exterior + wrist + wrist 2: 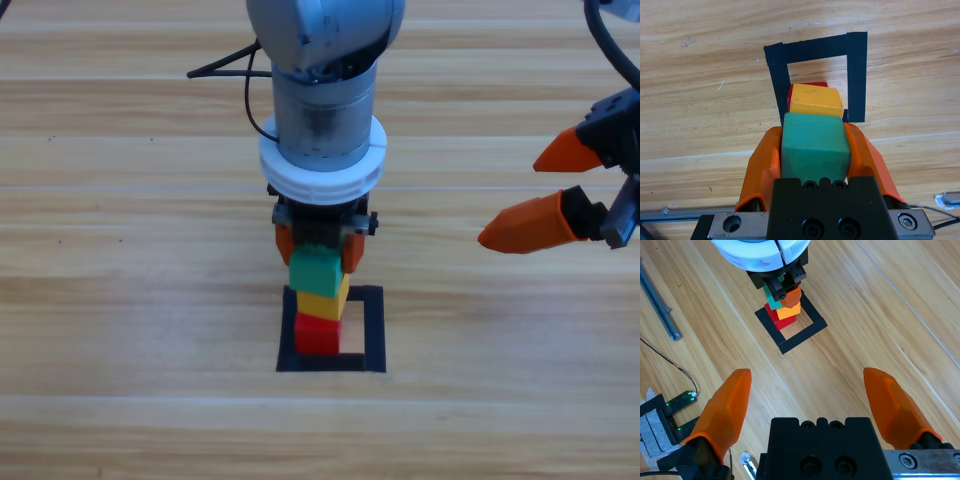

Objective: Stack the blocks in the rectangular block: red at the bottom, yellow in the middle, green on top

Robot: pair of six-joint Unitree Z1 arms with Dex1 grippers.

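The left claw (318, 246) pinches the green cube (316, 269) atop the yellow cube (323, 301), which sits on the red cube (317, 334) (inside the black tape outline (374, 330)). The right claw (540, 194) waits spread at the desk's right edge.

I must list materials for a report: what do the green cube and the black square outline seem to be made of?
The small teal-green cube, held in the left tool, looks like matte painted wood or plastic; its even colour and soft edges leave this open. The flat black square outline seems to be matte tape: its strips overlap at the corners.
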